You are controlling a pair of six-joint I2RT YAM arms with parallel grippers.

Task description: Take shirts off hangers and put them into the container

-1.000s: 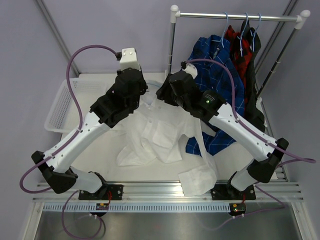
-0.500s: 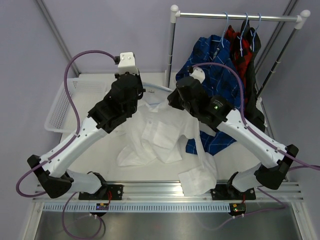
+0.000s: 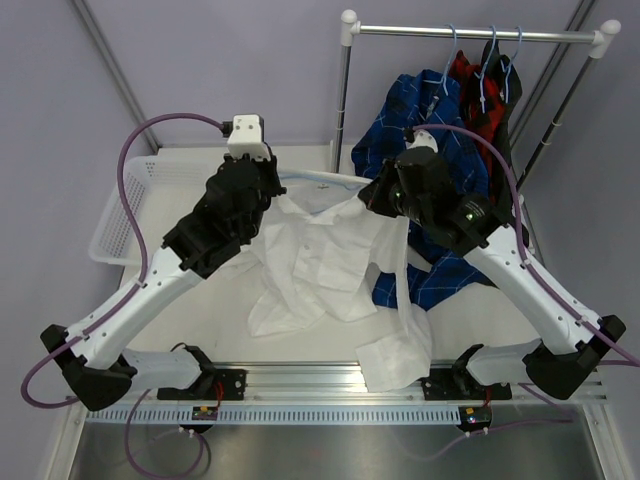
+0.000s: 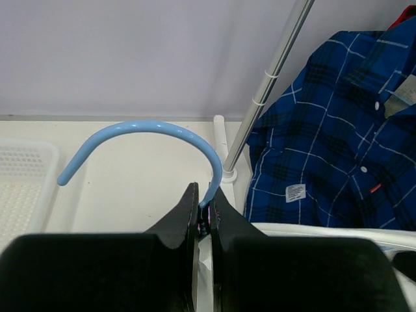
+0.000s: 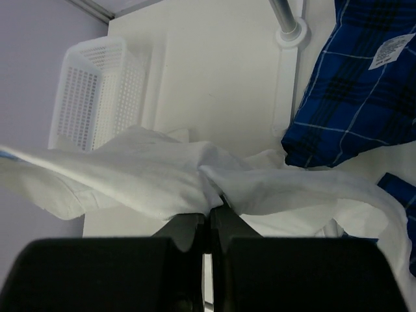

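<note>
Arms spread, stretching the white shirt (image 3: 318,250). Right gripper (image 5: 209,213) clamped its bunched cloth; left gripper (image 4: 204,207) clamped the curved light-blue hanger (image 4: 151,126).

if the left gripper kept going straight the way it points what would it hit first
Beyond the hanger it is shut on, the left gripper would likely carry on beside the rack pole. Depth is unclear, so I can't tell what it would meet first there; it might reach the back wall.
</note>
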